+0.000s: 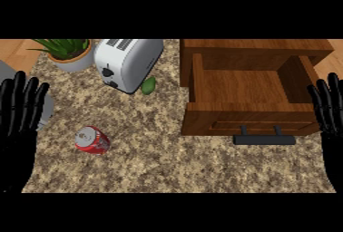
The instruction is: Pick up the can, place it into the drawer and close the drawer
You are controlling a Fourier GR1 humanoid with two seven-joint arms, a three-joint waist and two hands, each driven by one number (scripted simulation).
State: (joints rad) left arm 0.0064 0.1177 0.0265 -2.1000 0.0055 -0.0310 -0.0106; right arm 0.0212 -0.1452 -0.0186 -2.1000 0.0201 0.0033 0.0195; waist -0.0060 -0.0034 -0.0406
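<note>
Both hands rest unclenched and hold nothing: my left hand stands at the left edge of the view with fingers straight and up, and my right hand does the same at the right edge, just beside the drawer. Neither touches a task object.

Counter: speckled stone top carrying everything below, listed from largest to smallest.

Drawer: a wooden box at the counter's far right corner, pulled open, its interior bare as far as I can see; a dark handle projects from its front toward the near edge.

Toaster: silver, lying near the far edge, left of the drawer.

Potted plant: at the far left corner, just beside the toaster.

Can: red, standing upright toward the left edge, its top turned to me, well apart from the drawer and nearer my left hand than my right.

Green object: small, touching or just beside the toaster's near end; I cannot tell what it is.

Progress, as I judge it: nothing is done beyond the drawer standing open. Grasping the can, carrying it across into the drawer and pushing the drawer shut all remain
</note>
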